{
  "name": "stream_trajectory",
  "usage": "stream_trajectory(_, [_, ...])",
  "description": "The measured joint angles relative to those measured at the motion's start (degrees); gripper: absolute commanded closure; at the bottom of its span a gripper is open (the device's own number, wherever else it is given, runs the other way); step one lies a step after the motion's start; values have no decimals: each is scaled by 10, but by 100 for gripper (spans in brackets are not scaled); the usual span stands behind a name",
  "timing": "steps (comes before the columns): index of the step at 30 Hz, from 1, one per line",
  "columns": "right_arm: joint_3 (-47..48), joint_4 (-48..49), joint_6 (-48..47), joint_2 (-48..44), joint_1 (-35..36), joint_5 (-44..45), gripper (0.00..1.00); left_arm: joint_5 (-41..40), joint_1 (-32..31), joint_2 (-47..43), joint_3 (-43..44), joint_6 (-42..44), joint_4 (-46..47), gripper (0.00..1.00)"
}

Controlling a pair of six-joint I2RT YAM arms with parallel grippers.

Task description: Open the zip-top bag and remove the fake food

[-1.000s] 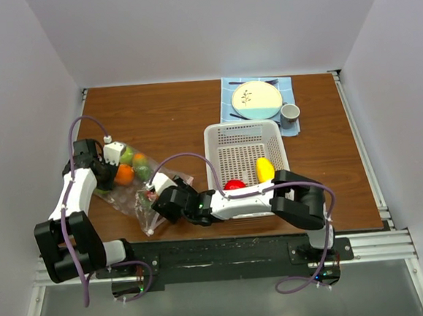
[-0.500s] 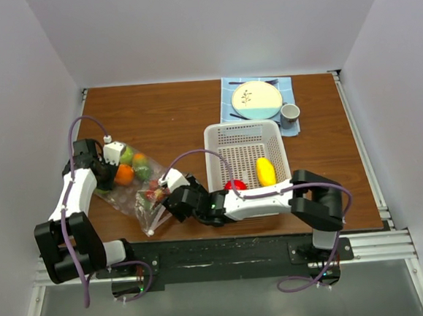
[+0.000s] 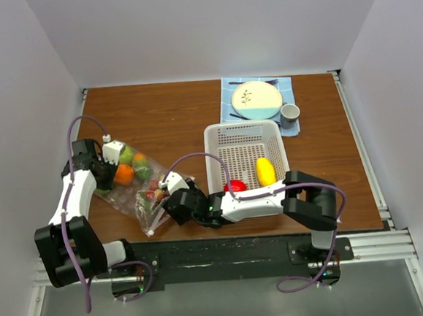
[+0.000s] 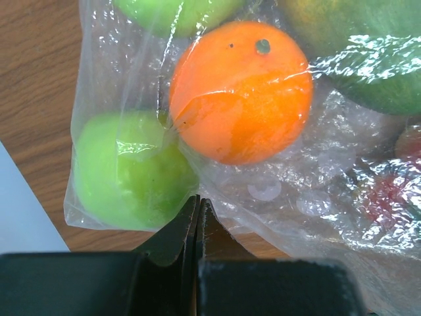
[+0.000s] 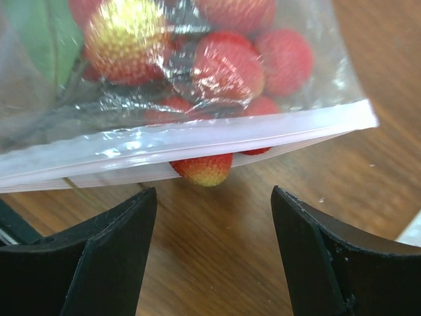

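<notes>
L fingers (image 4: 174, 240) pressed together, pinching clear crinkly zip-top bag (image 4: 309, 197) at 10 o'clock end (anchor, prob.); R fingers (image 5: 112, 257) spread at 5 o'clock zip mouth, red plastic strawberry (image 5: 202, 170) poking out.

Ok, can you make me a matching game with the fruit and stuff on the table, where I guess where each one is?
Things:
1. orange
2. lemon
3. plate
4. lowest strawberry

Places:
A. in the white basket
B. on the blue cloth
C. fully inside the zip-top bag
D. peeking out of the bag's mouth

Pairs: 1-C, 2-A, 3-B, 4-D
</notes>
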Motion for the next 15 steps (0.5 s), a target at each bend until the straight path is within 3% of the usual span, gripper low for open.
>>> stream_trajectory(11, [37, 39, -23, 28, 0, 12, 27, 0, 0, -4, -2, 0, -4, 100])
stream_trajectory(15, [59, 57, -37, 43, 0, 20, 33, 0, 0, -4, -3, 3, -6, 100])
